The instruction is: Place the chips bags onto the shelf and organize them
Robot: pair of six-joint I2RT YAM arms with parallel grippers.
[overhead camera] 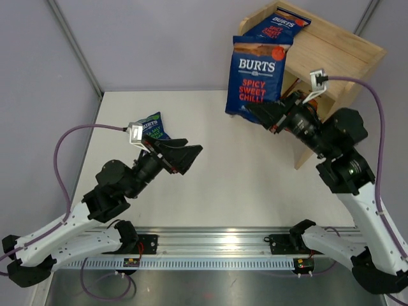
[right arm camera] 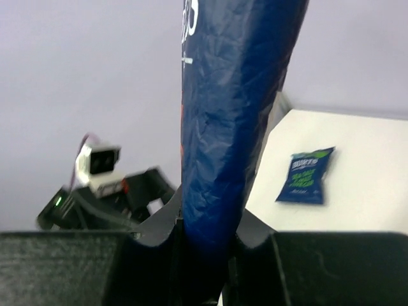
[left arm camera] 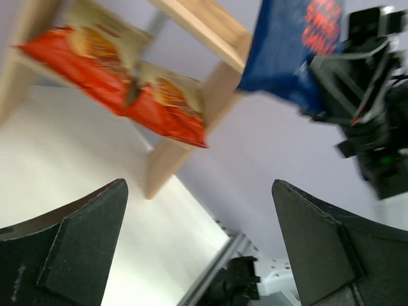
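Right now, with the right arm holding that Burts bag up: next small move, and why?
Probably ease the Spicy Sweet Chilli bag onto the top tier of the shelf, beside the other red-lettered bag. The right fingers are shut on its lower edge, holding it upright, resting on nothing yet.

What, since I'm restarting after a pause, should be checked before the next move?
1. Right gripper shut on the Spicy Sweet Chilli bag: ok.
2. That bag lifted clear of the table: ok.
3. Left gripper open and empty: ok.
4. Bare wood on top of the shelf beside the red-lettered Burts bag lying there: ok.
5. Free room beside the orange-red bags lower in the shelf: cannot tell.
6. Green-lettered bag shelved: not ok, it lies on the table.
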